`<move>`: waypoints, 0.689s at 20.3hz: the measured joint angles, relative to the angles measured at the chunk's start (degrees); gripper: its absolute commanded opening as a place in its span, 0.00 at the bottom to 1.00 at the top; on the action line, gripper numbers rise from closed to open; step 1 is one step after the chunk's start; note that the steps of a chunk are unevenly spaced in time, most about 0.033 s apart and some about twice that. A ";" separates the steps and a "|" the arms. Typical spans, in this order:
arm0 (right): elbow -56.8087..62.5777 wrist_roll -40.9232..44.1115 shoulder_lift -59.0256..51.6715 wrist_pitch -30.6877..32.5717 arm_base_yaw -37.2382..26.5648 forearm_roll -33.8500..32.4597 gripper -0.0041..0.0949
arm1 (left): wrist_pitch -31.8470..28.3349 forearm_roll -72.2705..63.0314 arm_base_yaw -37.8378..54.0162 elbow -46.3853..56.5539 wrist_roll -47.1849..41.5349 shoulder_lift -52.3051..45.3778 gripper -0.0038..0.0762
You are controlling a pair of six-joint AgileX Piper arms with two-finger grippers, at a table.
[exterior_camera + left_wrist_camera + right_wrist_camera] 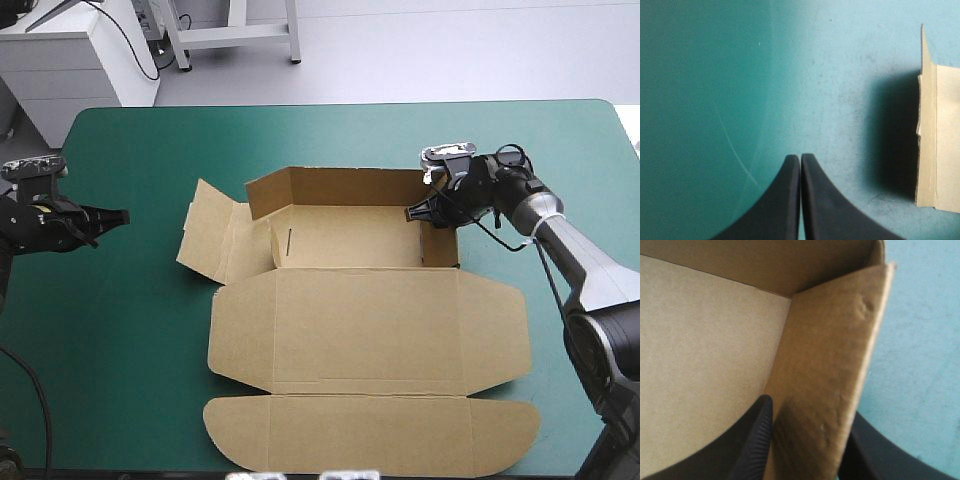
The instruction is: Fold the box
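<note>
The brown box [360,320] lies mid-table with its far wall [335,187] and right wall [440,245] raised. Its left flaps [212,232] are spread outward and the lid [370,435] lies flat toward the near edge. My right gripper [413,212] is at the far end of the right wall. In the right wrist view that gripper [812,410] is open astride the wall [835,355], one finger [757,435] inside the box and the other outside. My left gripper [120,216] hovers over the cover left of the box, shut [800,159] and holding nothing. A flap edge [936,140] lies ahead of it.
A wide strip of teal-green cover [140,300] lies between the left gripper and the box's left flaps. The lid's rounded front flap reaches close to the table's near edge [150,470]. More cover [560,150] shows right of and beyond the box.
</note>
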 measured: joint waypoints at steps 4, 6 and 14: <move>-7.66 -0.82 0.00 6.14 0.00 -0.44 0.45 | 0.82 -0.05 0.00 0.00 0.54 0.00 0.04; -14.28 -1.89 -0.07 11.40 0.00 -1.72 0.45 | 1.06 -0.05 0.00 0.00 1.65 0.00 0.04; -26.56 3.09 -1.57 25.09 0.00 -9.78 0.45 | 1.23 -0.55 0.00 0.00 2.61 0.00 0.04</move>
